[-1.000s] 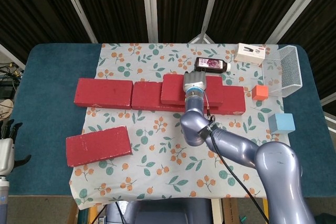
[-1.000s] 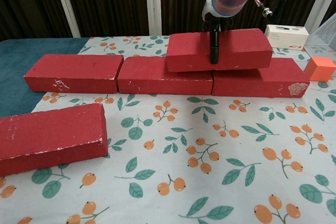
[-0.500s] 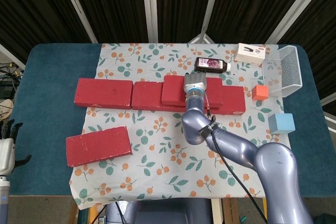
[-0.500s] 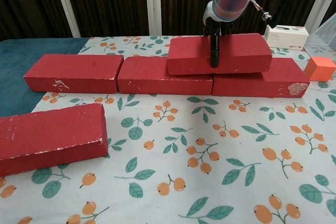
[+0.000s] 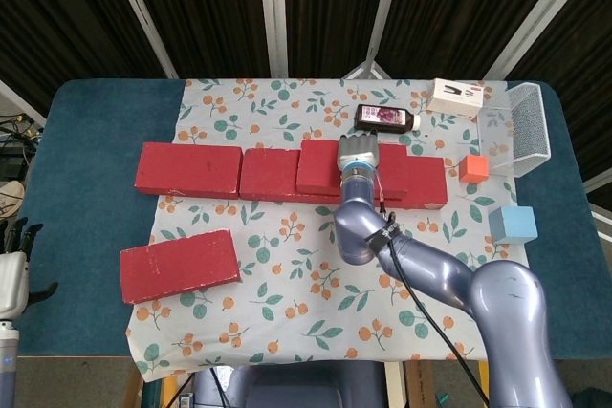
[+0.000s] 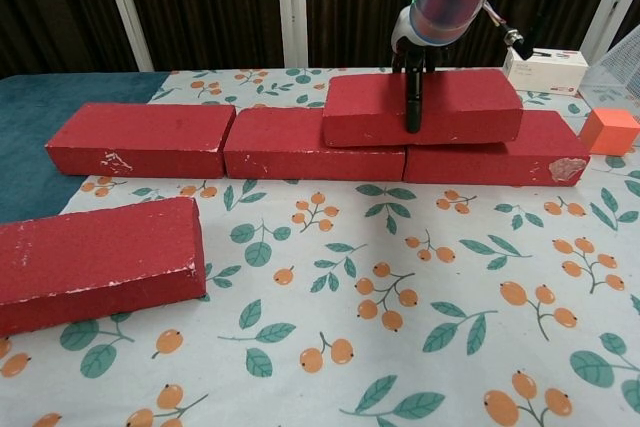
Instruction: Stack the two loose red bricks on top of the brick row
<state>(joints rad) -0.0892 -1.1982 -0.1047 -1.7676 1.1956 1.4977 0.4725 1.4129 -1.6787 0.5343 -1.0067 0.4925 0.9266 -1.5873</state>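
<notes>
Three red bricks form the row (image 5: 188,169) (image 6: 140,139) across the flowered cloth. A fourth red brick (image 5: 320,166) (image 6: 460,107) lies on top of the row, over the joint between the middle and right bricks. My right hand (image 5: 357,152) (image 6: 413,57) grips it from above, with a dark finger (image 6: 412,102) down its front face. The other loose red brick (image 5: 179,266) (image 6: 95,262) lies flat at the front left of the cloth. At the far left edge, off the table, my left hand (image 5: 11,274) hangs with fingers apart and holds nothing.
Behind the row lie a black bottle (image 5: 385,118) and a white box (image 5: 455,97) (image 6: 545,69). A wire basket (image 5: 531,126) stands at the back right. An orange cube (image 5: 472,169) (image 6: 610,130) and a blue cube (image 5: 512,224) sit right of the row.
The brick in my right hand has shifted slightly right and settled flatter on the row. The left hand and the front-left brick have not moved.
</notes>
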